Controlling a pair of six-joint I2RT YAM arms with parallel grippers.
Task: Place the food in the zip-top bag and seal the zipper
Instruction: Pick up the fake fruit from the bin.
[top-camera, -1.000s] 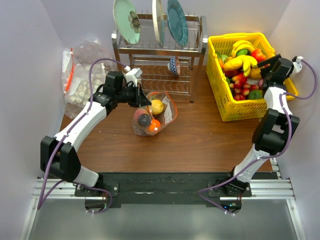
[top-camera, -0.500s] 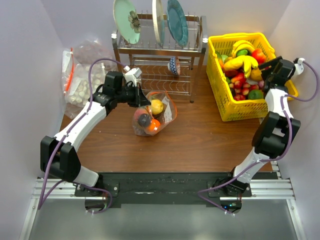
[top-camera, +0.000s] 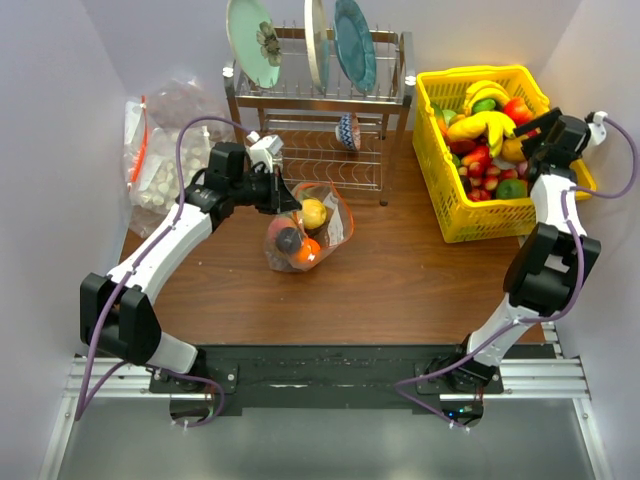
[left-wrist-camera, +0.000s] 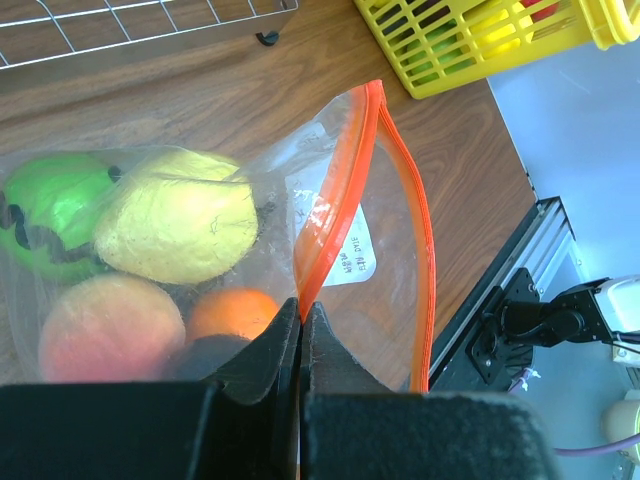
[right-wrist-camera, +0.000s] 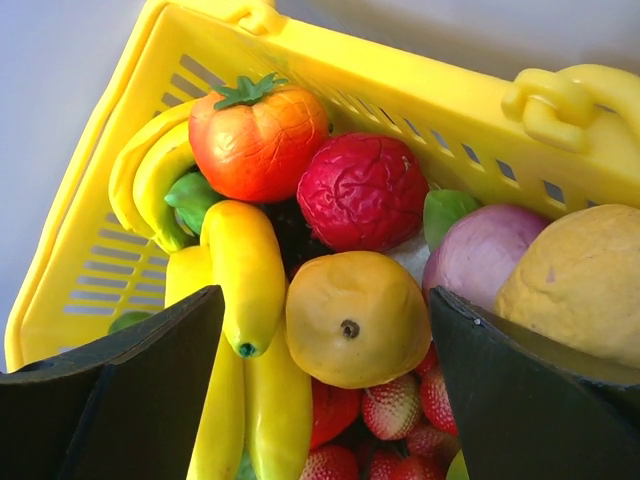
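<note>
REMOTE DESK. At the far left of my table, the bags of white lumps lie out of play. Next along, my left gripper is pinched tight on one lip of the zipper. It holds up the zip-top bag, which sits mid-table just in front of the dish rack. The wrist view shows food already inside: a green round fruit, a yellowish fruit, a peach-coloured one and an orange. The bag's mouth gapes with its other lip free, so nothing is sealed yet. At the far right, my right gripper hovers over the yellow basket, fingers spread and holding nothing. A yellow mango-like fruit and a banana lie directly beneath it.

My worries from here start with the packed basket. Open fingers coming down could wedge between neighbours or lift two pieces at once, and a smooth round fruit may squirt out as they close. The bag looks nearly full, so another piece could fold the free lip inward or tip the load out. The thin strip could also slide from the left pinch if the bag is tugged, and a bulging mouth would be hard to zip.
</note>
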